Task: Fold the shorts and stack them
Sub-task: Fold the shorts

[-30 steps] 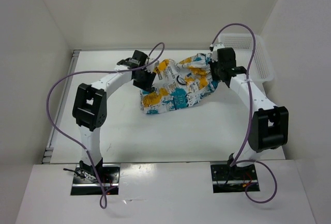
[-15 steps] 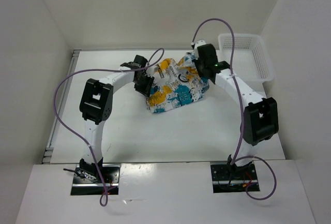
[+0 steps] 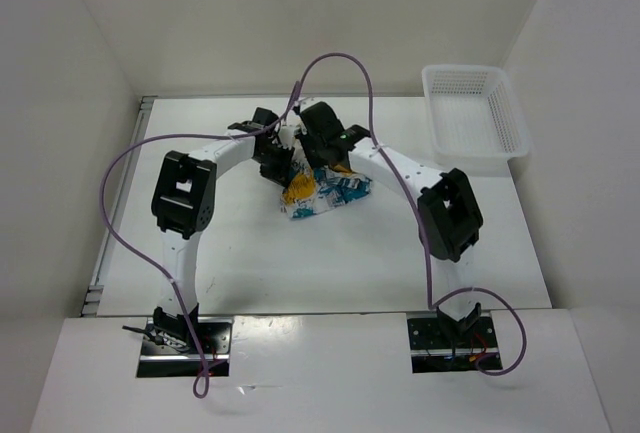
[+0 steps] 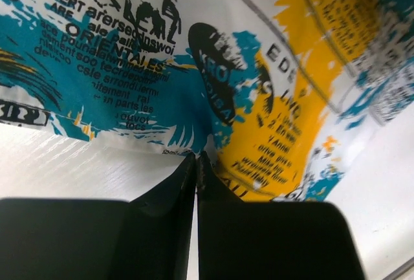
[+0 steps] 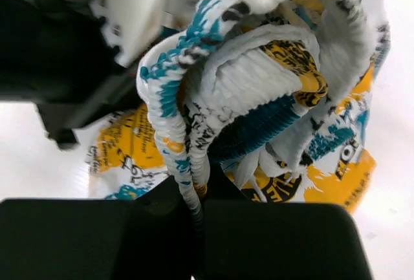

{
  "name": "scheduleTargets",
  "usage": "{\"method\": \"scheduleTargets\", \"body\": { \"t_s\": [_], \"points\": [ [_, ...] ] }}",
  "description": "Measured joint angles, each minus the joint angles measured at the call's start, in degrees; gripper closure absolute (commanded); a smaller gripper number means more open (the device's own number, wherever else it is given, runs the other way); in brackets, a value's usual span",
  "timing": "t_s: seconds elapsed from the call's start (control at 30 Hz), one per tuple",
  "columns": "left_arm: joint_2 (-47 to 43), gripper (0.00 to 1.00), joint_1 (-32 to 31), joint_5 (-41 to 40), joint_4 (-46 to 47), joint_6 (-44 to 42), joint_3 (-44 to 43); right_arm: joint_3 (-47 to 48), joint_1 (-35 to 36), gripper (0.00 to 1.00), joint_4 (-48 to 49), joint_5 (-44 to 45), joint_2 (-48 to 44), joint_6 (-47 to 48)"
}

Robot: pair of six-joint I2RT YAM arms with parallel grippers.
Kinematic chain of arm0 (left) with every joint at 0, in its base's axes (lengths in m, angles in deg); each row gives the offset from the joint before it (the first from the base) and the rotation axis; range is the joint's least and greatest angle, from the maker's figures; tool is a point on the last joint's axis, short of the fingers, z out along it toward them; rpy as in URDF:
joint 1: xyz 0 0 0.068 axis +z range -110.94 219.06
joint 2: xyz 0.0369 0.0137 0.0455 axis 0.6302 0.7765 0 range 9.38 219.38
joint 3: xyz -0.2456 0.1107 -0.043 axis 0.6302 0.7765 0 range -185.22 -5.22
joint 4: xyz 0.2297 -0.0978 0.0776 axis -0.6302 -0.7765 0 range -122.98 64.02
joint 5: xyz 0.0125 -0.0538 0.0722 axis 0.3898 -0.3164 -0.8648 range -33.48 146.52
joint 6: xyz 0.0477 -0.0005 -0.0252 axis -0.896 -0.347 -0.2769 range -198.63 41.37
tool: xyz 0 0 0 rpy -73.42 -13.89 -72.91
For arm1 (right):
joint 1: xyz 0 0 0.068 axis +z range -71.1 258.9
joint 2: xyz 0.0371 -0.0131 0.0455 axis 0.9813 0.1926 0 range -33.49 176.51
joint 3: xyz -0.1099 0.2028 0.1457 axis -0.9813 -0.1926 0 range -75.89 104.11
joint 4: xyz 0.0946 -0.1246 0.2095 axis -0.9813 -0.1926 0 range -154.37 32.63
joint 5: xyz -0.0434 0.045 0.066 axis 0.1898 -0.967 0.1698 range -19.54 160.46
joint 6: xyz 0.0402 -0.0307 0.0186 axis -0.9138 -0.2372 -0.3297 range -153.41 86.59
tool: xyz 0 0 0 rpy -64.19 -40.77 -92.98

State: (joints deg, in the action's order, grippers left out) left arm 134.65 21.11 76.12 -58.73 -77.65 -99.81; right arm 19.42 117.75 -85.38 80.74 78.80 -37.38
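Note:
The shorts (image 3: 328, 193), white with teal, yellow and black print, lie bunched in a small heap at the table's middle. My right gripper (image 5: 197, 196) is shut on the ribbed waistband of the shorts (image 5: 259, 66), which loops up in front of it. It hangs over the heap's back part. My left gripper (image 4: 196, 158) is shut, its tips pinching the hem of the shorts (image 4: 259, 99) where the cloth puckers. In the top view the left gripper (image 3: 283, 165) sits right beside the right one at the heap's left edge.
A white mesh basket (image 3: 475, 118) stands at the back right, apart from both arms. The left arm's wrist (image 5: 65, 47) fills the right wrist view's upper left, very close. Purple cables arch over both arms.
The right arm has swung left across the table with the waistband, doubling the spread shorts into a compact heap by the left gripper. The left gripper has closed on the hem.

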Motion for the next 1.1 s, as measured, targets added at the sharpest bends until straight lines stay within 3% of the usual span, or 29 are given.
{"method": "scheduleTargets", "body": {
  "t_s": [0.1, 0.17, 0.23, 0.27, 0.3, 0.43, 0.53, 0.73, 0.83, 0.97, 1.1],
  "points": [
    [0.00, 0.94, 0.57, 1.03, 0.24, 0.66, 0.22, 3.02, 1.16, 0.96, 0.09, -2.10, 3.37, -2.12],
    [0.00, 0.94, 0.87, 1.53, 0.26, 0.76, 0.33, 3.30, 2.08, 0.85, 0.07, -3.19, 4.61, -3.02],
    [0.00, 0.93, 1.25, 1.86, 0.26, 0.76, 0.39, 3.30, 3.10, 0.66, 0.13, -4.59, 5.55, -3.08],
    [0.00, 0.89, 1.55, 1.97, 0.28, 0.76, 0.46, 3.30, 3.61, 0.59, 0.15, -5.53, 5.97, -3.02],
    [0.00, 0.86, 2.10, 2.10, 0.28, 0.74, 0.48, 3.26, 4.02, 0.46, 0.17, -6.67, 6.21, -2.64],
    [-0.13, 0.66, 4.39, 2.67, 0.13, 0.76, 0.50, 2.82, 4.85, 0.26, 0.59, -13.33, 6.25, 1.22],
    [-0.72, 0.55, 7.67, 1.73, -0.68, 0.59, 0.48, 3.63, 4.90, 0.25, 0.50, -20.15, 6.21, 5.66],
    [-1.20, 0.50, 12.04, -3.04, -4.61, 0.46, -2.49, 7.23, 5.05, 0.32, 0.31, -27.06, 3.43, 11.85],
    [-2.54, 0.45, 12.52, -4.87, -5.81, 0.39, -5.38, 4.98, 5.09, 0.36, 1.73, -25.07, -1.33, 15.02],
    [-7.10, 0.42, 10.93, -4.94, -7.02, 0.35, -8.83, -5.18, 4.28, 0.36, 4.35, -19.50, -8.98, 20.41],
    [-9.90, 0.42, 6.69, -4.15, -7.06, 0.28, -10.45, -13.66, 1.57, 0.29, 5.97, -14.91, -9.09, 24.98]
  ]
}}
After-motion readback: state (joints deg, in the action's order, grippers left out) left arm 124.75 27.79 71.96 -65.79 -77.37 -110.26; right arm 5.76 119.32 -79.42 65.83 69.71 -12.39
